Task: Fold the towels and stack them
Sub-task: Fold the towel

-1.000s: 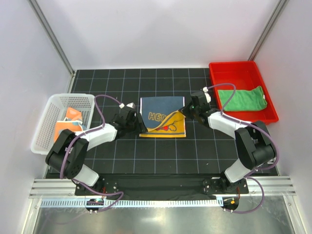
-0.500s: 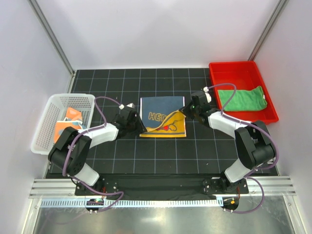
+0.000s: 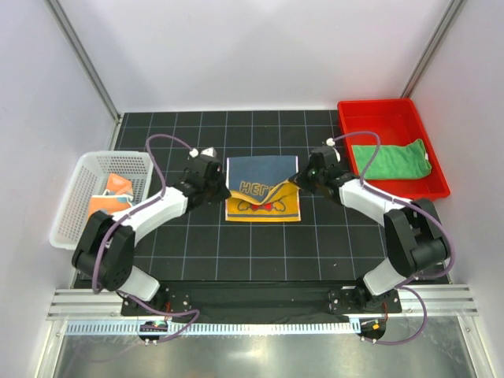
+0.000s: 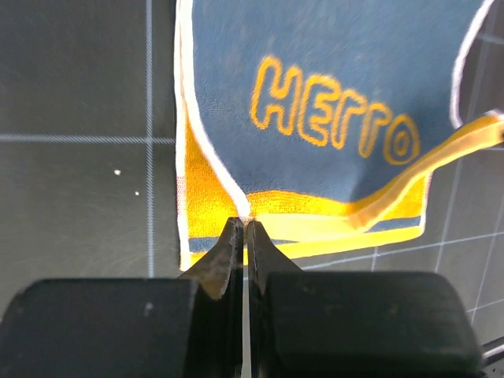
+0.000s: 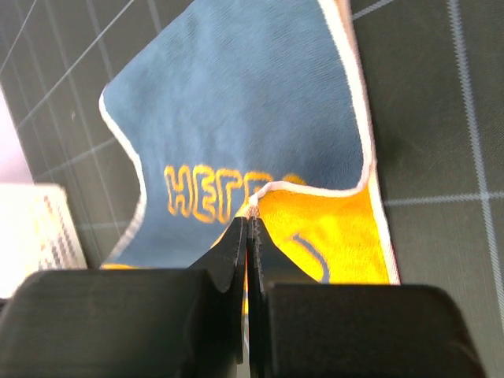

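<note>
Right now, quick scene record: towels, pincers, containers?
yellow towel: mid-mat, part-folded, blue side showing over the yellow
left pincer: shut on yellow towel's white-trimmed left edge
right pincer: shut on its right edge
green towel: lying in red tray
patchy towel: in white basket
stack: not started

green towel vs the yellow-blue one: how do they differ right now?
Place: the green towel lies in the red tray; the yellow-blue towel is on the black mat.
Handling: nothing touches the green towel; the left claw and right claw each pinch an edge of the yellow-blue towel, partly folded over itself.
Look: the green towel is plain; the yellow-blue towel bears orange lettering.
Both are soft cloths.
</note>
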Available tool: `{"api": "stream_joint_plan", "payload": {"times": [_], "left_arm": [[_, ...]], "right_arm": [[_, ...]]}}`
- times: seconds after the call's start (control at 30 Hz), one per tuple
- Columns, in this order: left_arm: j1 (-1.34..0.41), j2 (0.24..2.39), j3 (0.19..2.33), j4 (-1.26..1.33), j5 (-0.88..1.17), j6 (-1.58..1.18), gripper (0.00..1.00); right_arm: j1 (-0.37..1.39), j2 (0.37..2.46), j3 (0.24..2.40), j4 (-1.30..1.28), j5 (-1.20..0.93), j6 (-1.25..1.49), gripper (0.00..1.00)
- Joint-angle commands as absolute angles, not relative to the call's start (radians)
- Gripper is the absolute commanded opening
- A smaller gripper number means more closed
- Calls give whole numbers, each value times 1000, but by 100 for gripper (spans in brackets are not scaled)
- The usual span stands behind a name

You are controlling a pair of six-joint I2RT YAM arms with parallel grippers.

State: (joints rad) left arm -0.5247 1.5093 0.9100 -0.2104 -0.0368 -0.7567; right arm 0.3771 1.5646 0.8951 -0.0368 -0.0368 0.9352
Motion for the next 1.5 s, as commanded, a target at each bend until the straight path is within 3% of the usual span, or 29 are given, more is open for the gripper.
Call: {"api": "stream_joint_plan", "payload": {"times": [0.0, 0.37, 1.0, 1.47], "left_arm": [[-520, 1415, 965, -342, -103, -666, 0], [-518, 1473, 733, -183, 60, -712, 0], [-522, 1382, 746, -228, 107, -701, 0], [-543, 1474, 647, -133, 124, -719, 0]], "right_arm": [[376, 1477, 904, -86, -107, 836, 1], [376, 1416, 563, 54, -143, 810, 1], [376, 1263, 603, -101, -83, 703, 1], [382, 1336, 502, -5, -112, 719, 1]]}}
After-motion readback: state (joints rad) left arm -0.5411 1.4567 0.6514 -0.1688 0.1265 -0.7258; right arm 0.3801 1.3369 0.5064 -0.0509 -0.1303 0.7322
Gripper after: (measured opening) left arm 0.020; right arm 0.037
